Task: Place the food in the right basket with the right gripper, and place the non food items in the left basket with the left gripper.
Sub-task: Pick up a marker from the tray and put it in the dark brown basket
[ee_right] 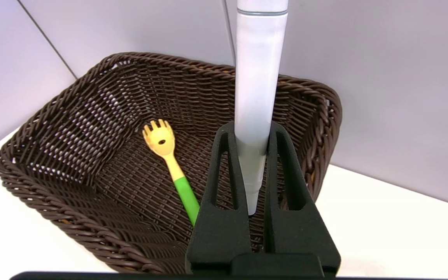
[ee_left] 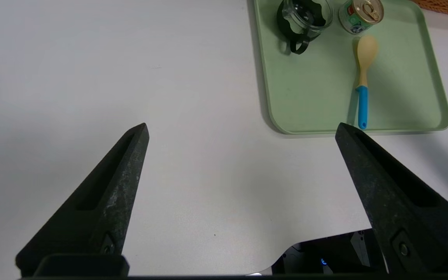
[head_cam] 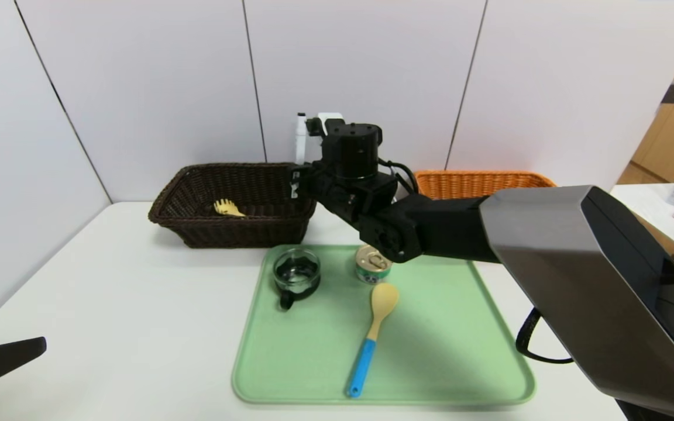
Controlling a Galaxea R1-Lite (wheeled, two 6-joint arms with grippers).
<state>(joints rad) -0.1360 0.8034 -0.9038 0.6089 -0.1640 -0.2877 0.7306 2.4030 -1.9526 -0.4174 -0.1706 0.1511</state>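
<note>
White wall panels back a white table point(head_cam: 109, 327) where the sorting job stands partly done. At the far edge sit the dark basket point(head_cam: 234, 204) toward the left and the orange basket point(head_cam: 477, 182) toward the right, with a green tray point(head_cam: 448, 351) nearer the front edge.

The right gripper point(ee_right: 252, 134) is clamped on a white marker point(ee_right: 257, 89), holding it upright above the dark basket's right rim, although the task gives non-food items to the left arm. The left gripper point(ee_left: 241, 134) hangs with its fingers spread wide over bare table near the front left corner, holding nothing.

A pasta fork point(ee_right: 171, 165) with a green handle already lies on the floor of the dark basket. On the tray, three items wait: a glass cup point(head_cam: 296, 273) with a black handle, a tin point(head_cam: 372, 264) just beside it, and a spoon point(head_cam: 370, 339) with a blue handle lying toward the front edge.

By these pictures, one non-food item is sorted and the marker looks close to joining it. The cup and spoon have yet to go to the dark basket, and the tin to the orange one. What the orange basket holds cannot be told, as the right arm hides much of it.
</note>
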